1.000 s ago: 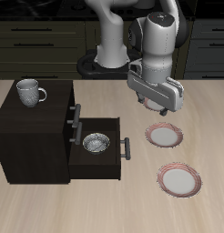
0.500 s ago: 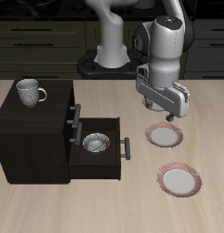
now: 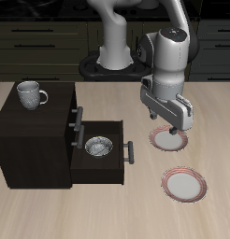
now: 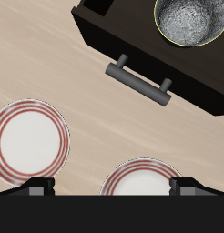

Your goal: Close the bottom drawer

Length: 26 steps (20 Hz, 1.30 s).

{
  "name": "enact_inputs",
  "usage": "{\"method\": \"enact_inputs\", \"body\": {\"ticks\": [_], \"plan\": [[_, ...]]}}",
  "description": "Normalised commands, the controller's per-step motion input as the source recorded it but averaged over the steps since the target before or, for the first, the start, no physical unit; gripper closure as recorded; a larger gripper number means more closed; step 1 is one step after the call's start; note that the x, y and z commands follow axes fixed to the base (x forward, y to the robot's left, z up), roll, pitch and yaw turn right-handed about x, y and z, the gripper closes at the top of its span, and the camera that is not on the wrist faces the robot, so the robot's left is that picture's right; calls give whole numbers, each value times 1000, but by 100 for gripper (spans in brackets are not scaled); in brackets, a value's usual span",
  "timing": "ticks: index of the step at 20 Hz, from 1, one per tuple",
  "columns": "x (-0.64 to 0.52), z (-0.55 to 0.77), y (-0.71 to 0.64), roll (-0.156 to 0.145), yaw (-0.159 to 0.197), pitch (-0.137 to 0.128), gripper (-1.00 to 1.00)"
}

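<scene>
Here the bottom drawer (image 3: 100, 161) of the dark cabinet (image 3: 35, 138) is pulled out. It sits in the lower left part of the outside view, low on the cabinet's front. Its grey handle (image 3: 129, 152) sticks out toward the plates. Inside the drawer is a shiny metal bowl (image 3: 98, 147). In the wrist view you can see the same drawer (image 4: 182, 68), its bar handle (image 4: 139, 77) and the bowl (image 4: 190, 20).

Above it, the upper drawer (image 3: 70, 117) is pushed in, and its handle (image 3: 78, 117) is grey too. A greyish-white mug (image 3: 31, 93) stands on top of the cabinet, near its back corner.

The claw (image 3: 165, 124) hangs in the air at the right of the middle of the outside view, over the near-back plate (image 3: 169, 139). It holds nothing. Its two fingers stand wide apart, and the tips (image 4: 36, 187) show far from each other in the wrist view. It does not touch the drawer.

A second plate (image 3: 185, 184) lies on the wooden worktop (image 3: 215, 121), closer to the front edge. Both plates are white with red rings.
</scene>
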Motion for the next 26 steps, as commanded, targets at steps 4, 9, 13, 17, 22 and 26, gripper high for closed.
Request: {"method": "enact_inputs", "body": {"ticks": [4,9,13,17,22,26], "plan": [[135,-222,-170,-23,-28,6,-100],[64,-206,-193,-27,-34,22,-100],[72,-286,-204,-38,-39,33,-100],[31,-171,-184,-20,-52,13,-100],[27,-298,-214,-14,-88,49,-100],[13,-339,-146,-14,-87,39,-100]]}}
